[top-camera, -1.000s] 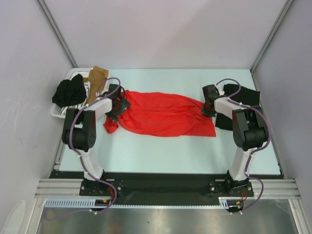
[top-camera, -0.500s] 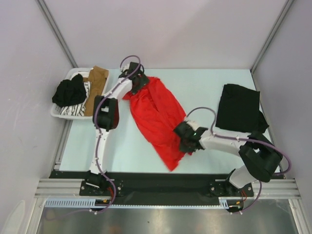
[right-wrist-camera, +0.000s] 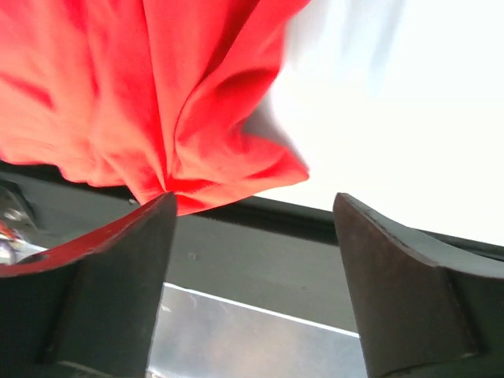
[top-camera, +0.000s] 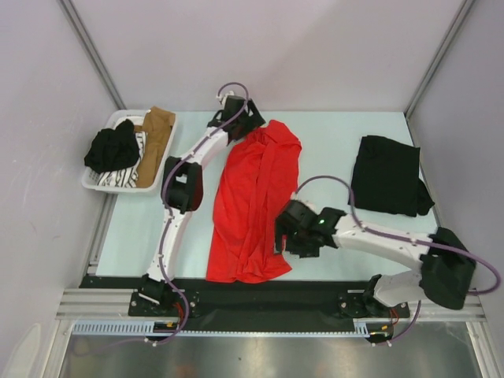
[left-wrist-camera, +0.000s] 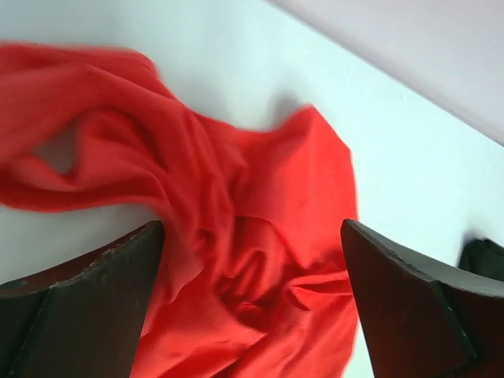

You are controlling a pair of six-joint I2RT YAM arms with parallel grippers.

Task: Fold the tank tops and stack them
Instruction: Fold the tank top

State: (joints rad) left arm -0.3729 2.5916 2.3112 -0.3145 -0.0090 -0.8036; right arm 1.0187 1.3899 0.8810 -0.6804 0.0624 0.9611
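Where the red top (top-camera: 250, 201) reached the table's (top-camera: 138, 236) near edge, the right tool (top-camera: 283, 236) hung at its right side, jaws apart, gripping nothing. At its far end the left tool (top-camera: 252, 126) gaped too. The folded black top (top-camera: 387, 175) lay far right.

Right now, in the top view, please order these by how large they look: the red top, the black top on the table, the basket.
1. The red top is clearly the largest.
2. The black top and the basket look about alike, so I do not rank one above the other.
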